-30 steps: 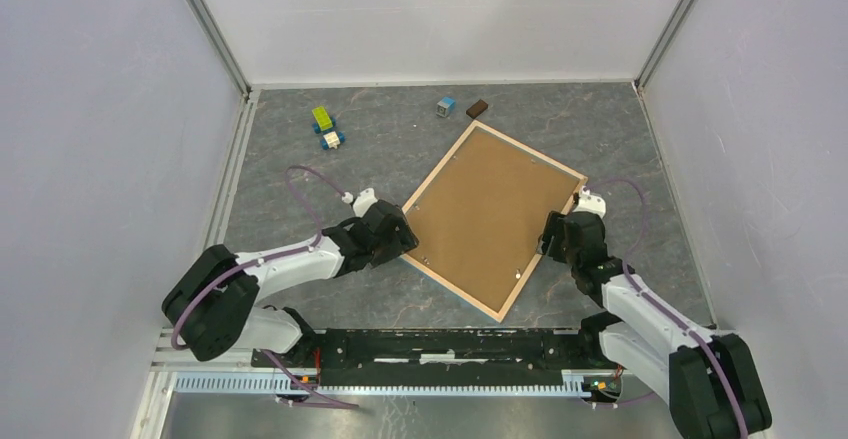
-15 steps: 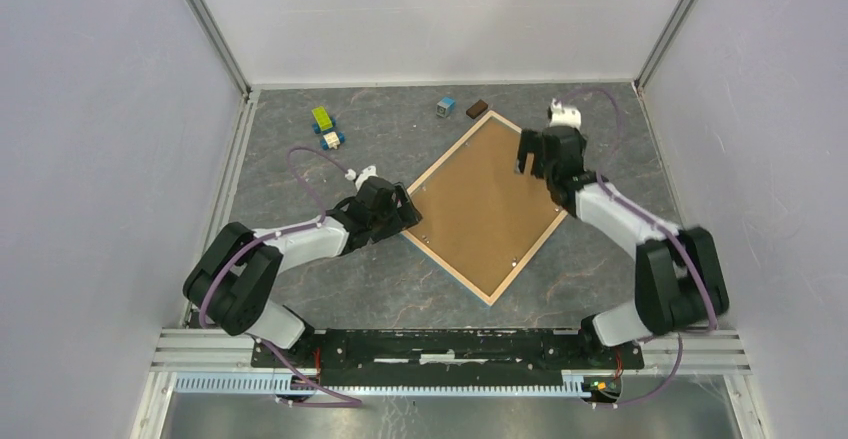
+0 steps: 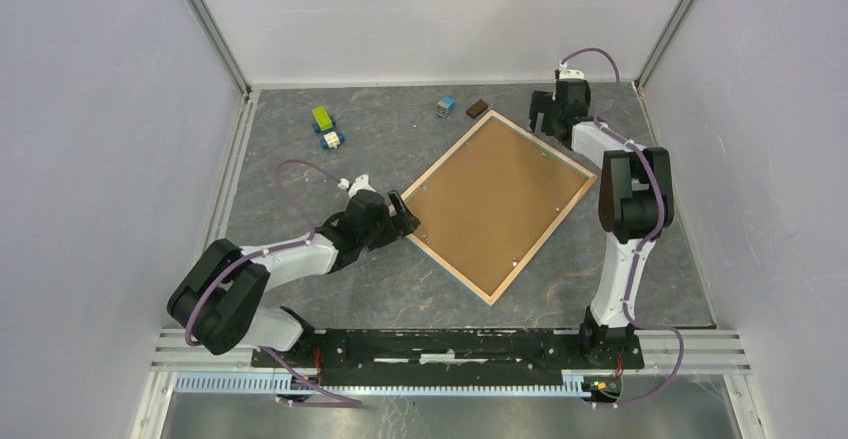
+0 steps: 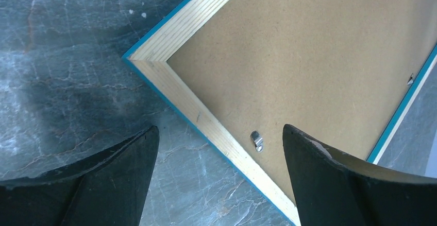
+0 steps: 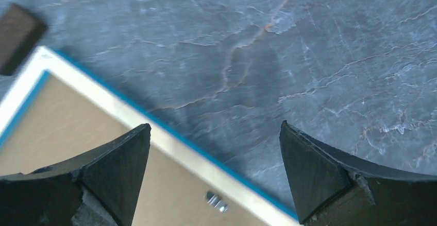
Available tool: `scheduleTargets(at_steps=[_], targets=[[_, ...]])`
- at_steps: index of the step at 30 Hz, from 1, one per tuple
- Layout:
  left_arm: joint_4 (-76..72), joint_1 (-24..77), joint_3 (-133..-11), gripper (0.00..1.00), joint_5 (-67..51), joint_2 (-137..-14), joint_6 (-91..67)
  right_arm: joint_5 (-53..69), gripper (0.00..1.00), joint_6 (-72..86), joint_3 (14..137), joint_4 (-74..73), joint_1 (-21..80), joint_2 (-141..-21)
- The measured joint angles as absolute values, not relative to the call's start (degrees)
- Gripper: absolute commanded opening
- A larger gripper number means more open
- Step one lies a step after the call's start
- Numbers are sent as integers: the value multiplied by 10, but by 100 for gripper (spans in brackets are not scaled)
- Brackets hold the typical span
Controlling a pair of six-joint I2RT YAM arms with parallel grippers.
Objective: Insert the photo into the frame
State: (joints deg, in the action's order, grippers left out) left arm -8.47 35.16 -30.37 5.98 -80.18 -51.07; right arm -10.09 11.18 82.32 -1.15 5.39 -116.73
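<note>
Grey marbled table (image 3: 380, 149), white walls (image 3: 440, 19); frame (image 4: 216, 132) face-down.

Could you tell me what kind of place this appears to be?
Probably a lab robot test cell: plain white walls enclose a grey marbled tabletop, with the frame and toy blocks as props.
</note>
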Motion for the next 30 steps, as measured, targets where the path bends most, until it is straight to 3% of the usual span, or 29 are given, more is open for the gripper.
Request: scheduleTargets(at_steps=[6, 12, 24, 30], targets=[[-87, 365, -287, 97, 79, -783, -511, -39, 96, 107, 882, -72, 12, -1246], [-56, 366, -323, 98, 81, -810, -512, 8, 77, 114, 872, -65, 8, -1246], [93, 354, -490, 100, 71, -928, -501, 55, 79, 126, 725, 11, 8, -1161], [186, 326, -594, 100, 91, -998, -449, 46, 77, 142, 582, 60, -1, -1065]])
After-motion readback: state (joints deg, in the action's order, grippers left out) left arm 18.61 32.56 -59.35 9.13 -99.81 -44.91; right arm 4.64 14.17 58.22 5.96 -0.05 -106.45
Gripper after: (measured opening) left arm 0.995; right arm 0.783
